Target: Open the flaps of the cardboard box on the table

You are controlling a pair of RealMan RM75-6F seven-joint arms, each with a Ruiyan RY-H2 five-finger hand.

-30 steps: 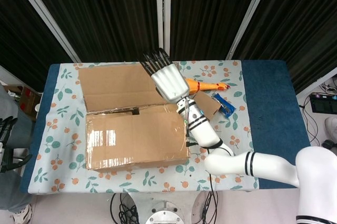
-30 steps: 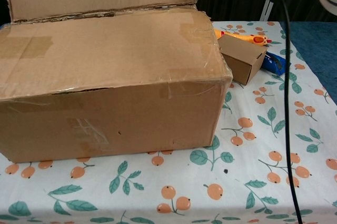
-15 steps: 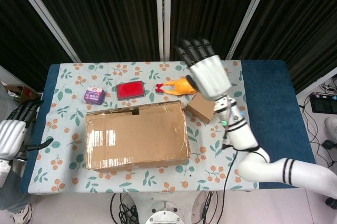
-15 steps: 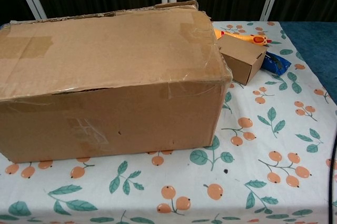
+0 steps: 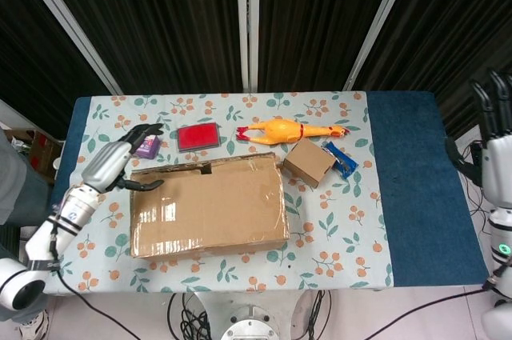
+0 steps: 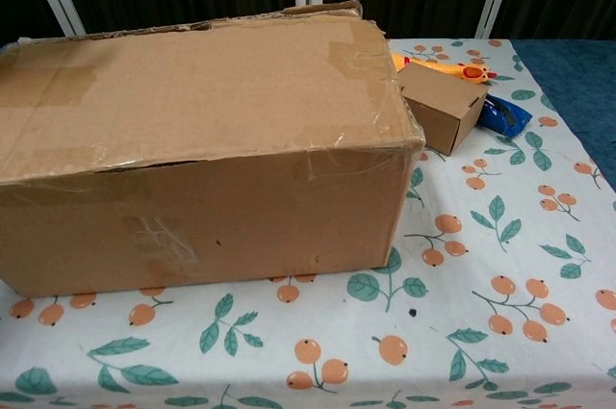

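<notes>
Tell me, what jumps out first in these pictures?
A big brown cardboard box, flaps lying flat, fills the middle of the fruit-patterned tablecloth. Behind it lies a yellow rubber chicken. The robot's grey left hand hovers open at the box's left corner.

White arms (image 5: 70, 208), silver hands (image 5: 108, 162), black fingers (image 5: 144, 129).

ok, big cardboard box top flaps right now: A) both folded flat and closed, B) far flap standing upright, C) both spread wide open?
A: the cardboard box top lies flat in both views, with the left hand at its far-left corner and the right hand off beyond the table's right edge.
</notes>
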